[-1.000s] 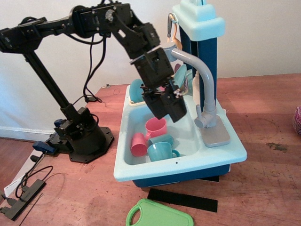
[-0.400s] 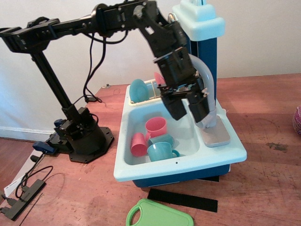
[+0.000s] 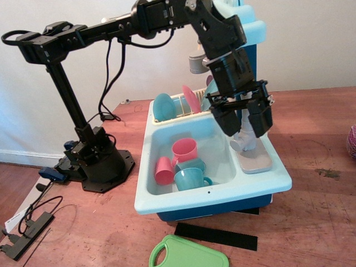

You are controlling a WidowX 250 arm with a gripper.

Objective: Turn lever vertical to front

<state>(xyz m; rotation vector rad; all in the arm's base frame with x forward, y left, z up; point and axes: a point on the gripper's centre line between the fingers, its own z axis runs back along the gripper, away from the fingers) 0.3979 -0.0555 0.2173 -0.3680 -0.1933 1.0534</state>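
The lever [image 3: 240,143] is a short grey stub with a rounded end, jutting toward the basin from the foot of the grey tap [image 3: 255,160] on the sink's right ledge. My black gripper [image 3: 243,128] hangs just above it, open, with one finger [image 3: 225,123] to the left and the other [image 3: 262,118] to the right of the tap's column. The fingers do not close on anything. The arm hides most of the arched spout; only its grey end [image 3: 196,63] shows.
The light blue toy sink [image 3: 211,198] holds two pink cups [image 3: 184,150] [image 3: 163,170] and two teal cups [image 3: 191,178]. A rack behind holds a teal plate [image 3: 164,105] and a pink plate [image 3: 192,99]. A green cutting board [image 3: 187,253] and black strip [image 3: 216,235] lie in front. The arm's base [image 3: 95,160] stands to the left.
The gripper has swung right from over the basin to the tap and now straddles the tap's column above the lever. The spout has not turned. The cups have not moved.
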